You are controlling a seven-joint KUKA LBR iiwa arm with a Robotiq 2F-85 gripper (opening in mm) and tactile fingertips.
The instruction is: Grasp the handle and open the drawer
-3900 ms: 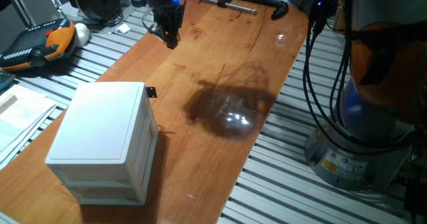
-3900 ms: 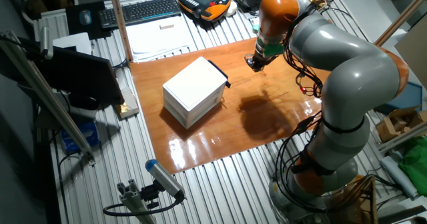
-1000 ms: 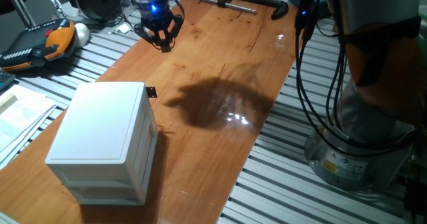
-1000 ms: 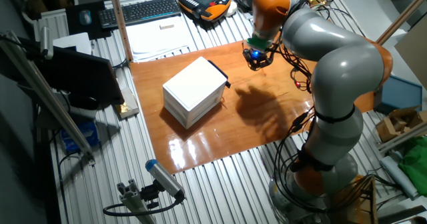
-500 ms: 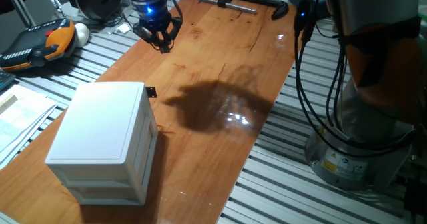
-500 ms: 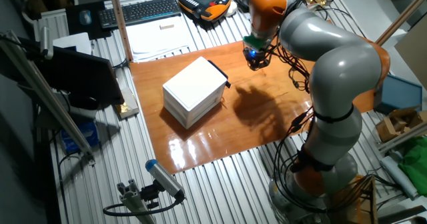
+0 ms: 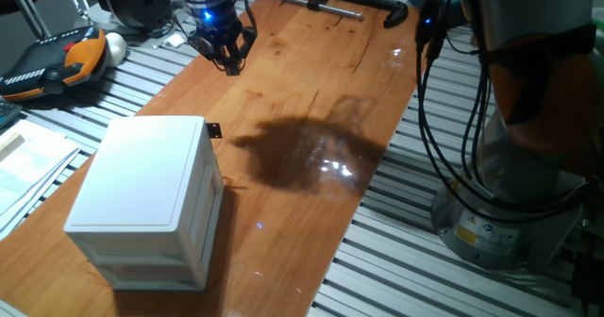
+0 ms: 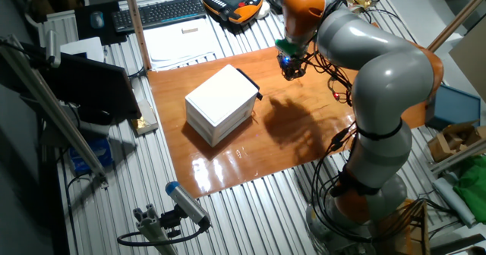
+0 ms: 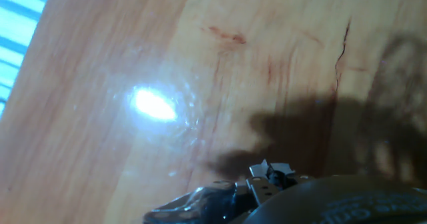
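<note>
Drawer (image 7: 203,180) is found closed at the near left of the bench (image 7: 311,91), its handle (image 7: 213,130) untouched. Tool (image 7: 226,58), shut and empty, has been shifted slightly leftward at the far end, well apart; approach remains outstanding.

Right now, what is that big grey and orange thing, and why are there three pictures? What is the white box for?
The big grey and orange thing is a robot arm. At its tip is a small hand with two fingers, lit by a blue light. Two pictures come from cameras standing at different sides of the wooden table. The third comes from a camera on the hand itself, so it shows mostly wood and a bright glare. The white box is a little cabinet; its top drawer has a tiny black handle. The hand hangs over the far end of the table, apart from the handle, and holds nothing. Its fingers look closed. A black clamp lies at the table's far edge.
</note>
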